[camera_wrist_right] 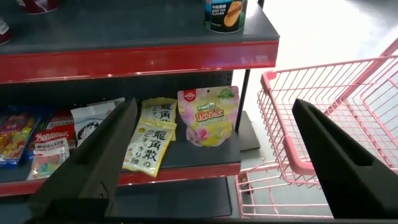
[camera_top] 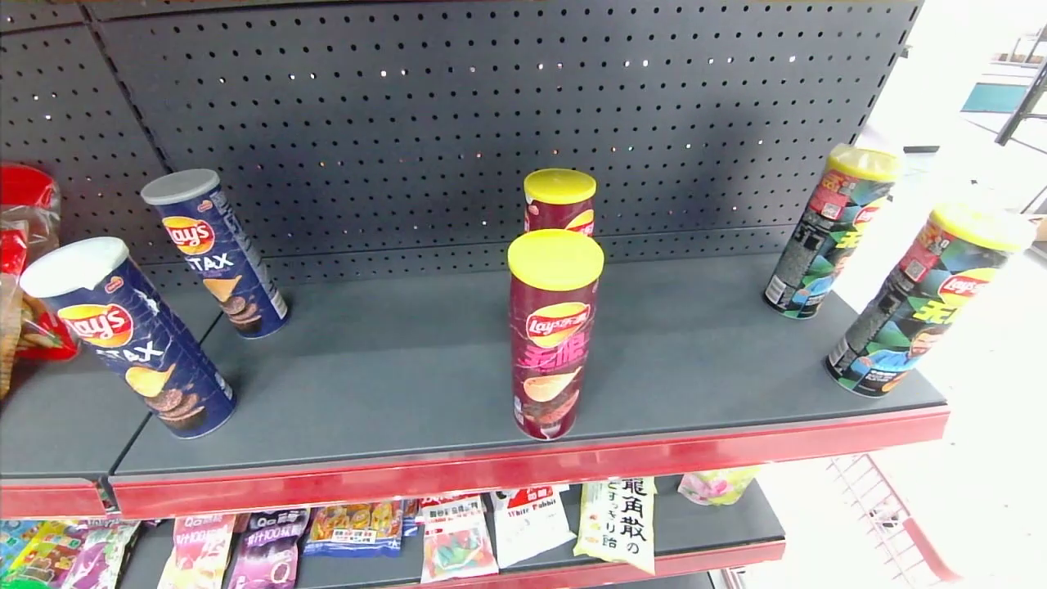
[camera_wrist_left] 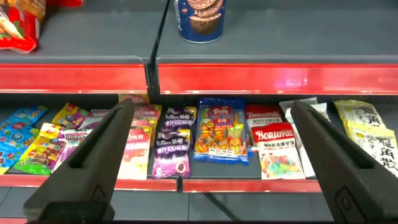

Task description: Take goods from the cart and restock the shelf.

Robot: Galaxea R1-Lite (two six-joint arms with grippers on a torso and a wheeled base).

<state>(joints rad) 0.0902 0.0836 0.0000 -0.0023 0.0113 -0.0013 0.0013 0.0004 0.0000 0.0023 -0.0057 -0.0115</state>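
On the upper shelf board (camera_top: pixel 393 384), six chip cans standing: two blue cans (camera_top: pixel 139 335) near the left edge, two maroon cans (camera_top: pixel 554 331) at the middle, one at the front edge and one behind it, two green-black cans (camera_top: pixel 826 233) near the right edge. On the lower shelf (camera_wrist_left: pixel 249 185), flat snack bags (camera_wrist_left: pixel 221 130). Pink wire cart (camera_wrist_right: pixel 281 124) just beside the shelf's right end. Left gripper (camera_wrist_left: pixel 208 168) before the lower shelf, jaws spread wide, empty. Right gripper (camera_wrist_right: pixel 211 168) near the cart, jaws also spread wide, empty.
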